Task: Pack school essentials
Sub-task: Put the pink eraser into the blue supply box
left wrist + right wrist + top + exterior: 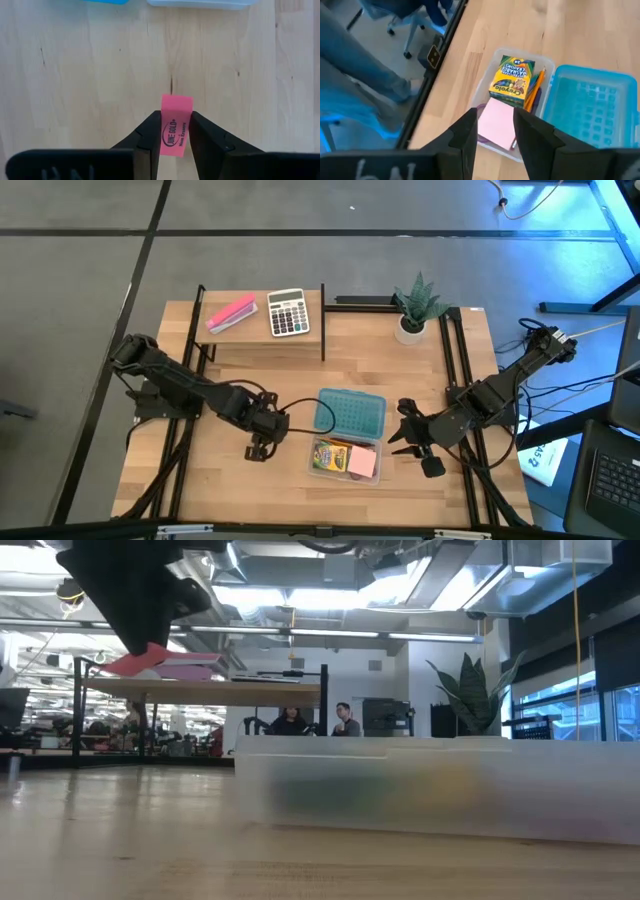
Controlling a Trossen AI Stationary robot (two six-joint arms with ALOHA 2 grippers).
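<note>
The work surface is a light wooden table (230,480). Landmark: the clear plastic box (322,467), resting directly on the table near its front edge. Touching the box on its far side lies a blue lid (352,414), flat on the wood. Beyond the box, at the table's far edge to the left, stands a small raised wooden shelf (255,340). Beyond the box to the right, a potted plant (412,315) stands near the far corner.
</note>
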